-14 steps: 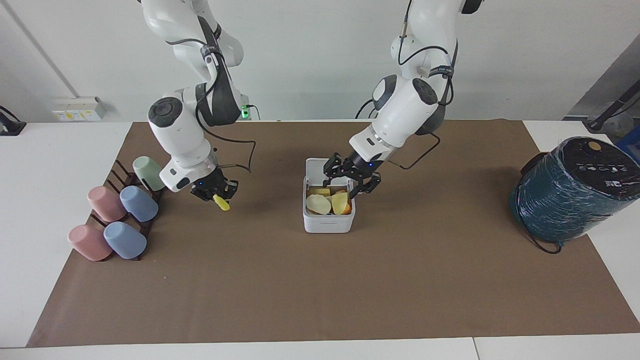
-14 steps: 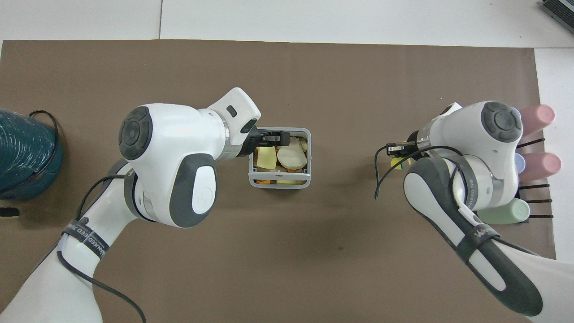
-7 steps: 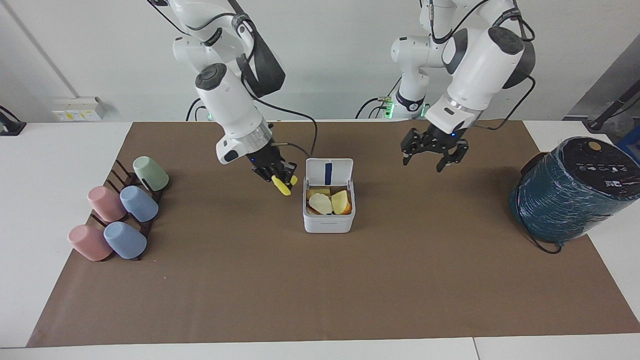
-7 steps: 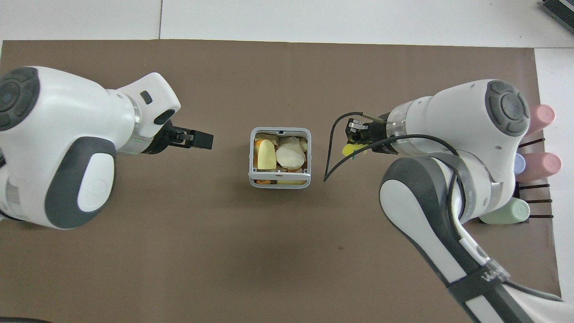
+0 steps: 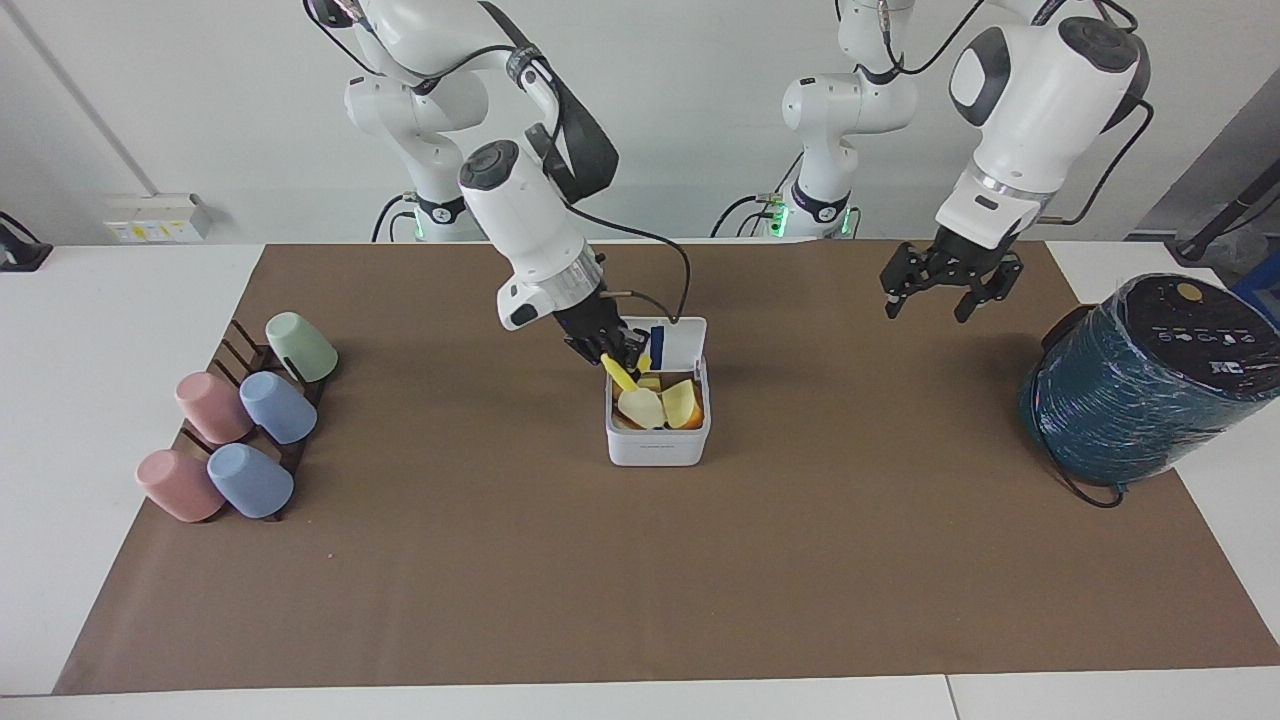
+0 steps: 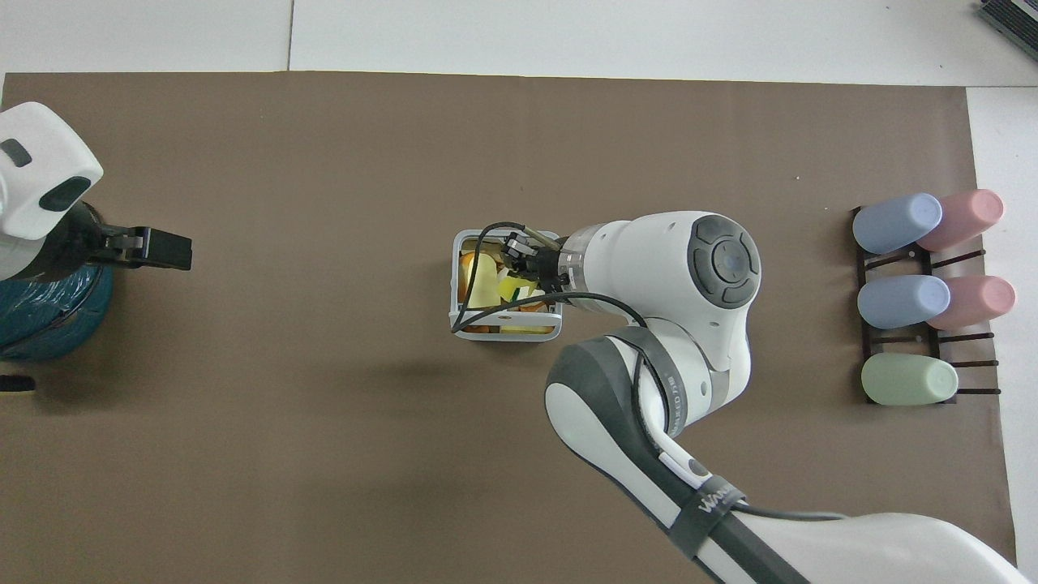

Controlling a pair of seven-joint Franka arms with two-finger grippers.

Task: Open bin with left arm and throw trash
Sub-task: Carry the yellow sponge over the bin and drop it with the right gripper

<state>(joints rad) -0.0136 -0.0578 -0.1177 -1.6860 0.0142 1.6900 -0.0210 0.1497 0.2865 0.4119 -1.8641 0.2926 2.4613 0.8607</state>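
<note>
- Bin (image 5: 657, 440): lid (image 5: 676, 346) stood open; cream and pale yellow scraps (image 5: 640, 407) lay inside.
- Right gripper (image 5: 622, 352): over the bin, yellow piece (image 5: 617, 373) at its fingertips; grasp or release, cannot tell.
- Left gripper (image 5: 946, 290): waited spread and empty near the teal cylinder (image 5: 1150, 385).
- Left to do: last drop.

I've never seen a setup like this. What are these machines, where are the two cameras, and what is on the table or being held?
These are two robot arms, each ending in a two-finger gripper. One camera faces them across the table; the other looks down from above their own end.

The white bin stands mid-table, its lid up and food scraps inside. The right gripper is over the bin with a bright yellow scrap at its fingertips; whether it still grips it, I cannot tell. The left gripper hangs open, holding nothing, beside a teal wrapped cylinder. Pastel cups lie on a rack at the right arm's end.
</note>
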